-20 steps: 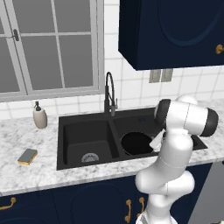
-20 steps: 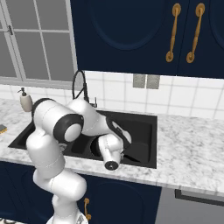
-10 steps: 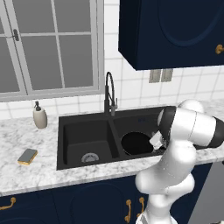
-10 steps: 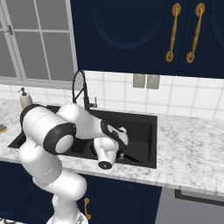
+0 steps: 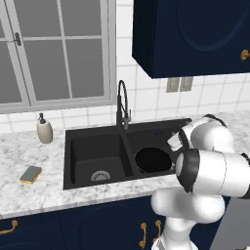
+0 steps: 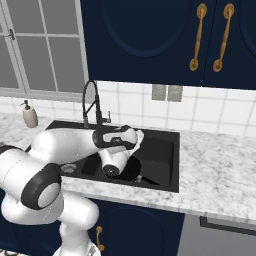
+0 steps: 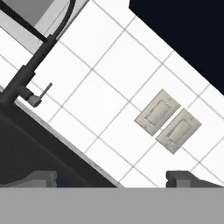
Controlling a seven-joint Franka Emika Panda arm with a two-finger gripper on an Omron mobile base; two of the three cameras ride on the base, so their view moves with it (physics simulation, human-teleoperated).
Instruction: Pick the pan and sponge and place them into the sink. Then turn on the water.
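Pan (image 5: 153,160) already lies in the right basin of the sink (image 5: 78,146), so you can count that part done. Your sponge (image 5: 31,174) is not yet moved: it sits flat on the marble counter (image 5: 29,195) left of the sink, near the front edge and well apart from the soap dispenser (image 5: 44,130) at the back. No water runs from the faucet (image 5: 121,105), so you have the sponge and the tap left, roughly two thirds of the job by my reckoning.

Your gripper (image 7: 111,179) stands with its jaws as wide as they go and holds nothing; the two finger tips sit well apart in the hand view, looking at the tiled wall, the two outlet plates (image 7: 168,121) and the faucet lever (image 7: 43,92).

Compared with a second ago, the arm has swung out to the right and pulled up from the pan, and the wrist still hangs over the sink's right basin, a little above the pan. The jaws were wide then and are wide now. Sponge and pan have not shifted.
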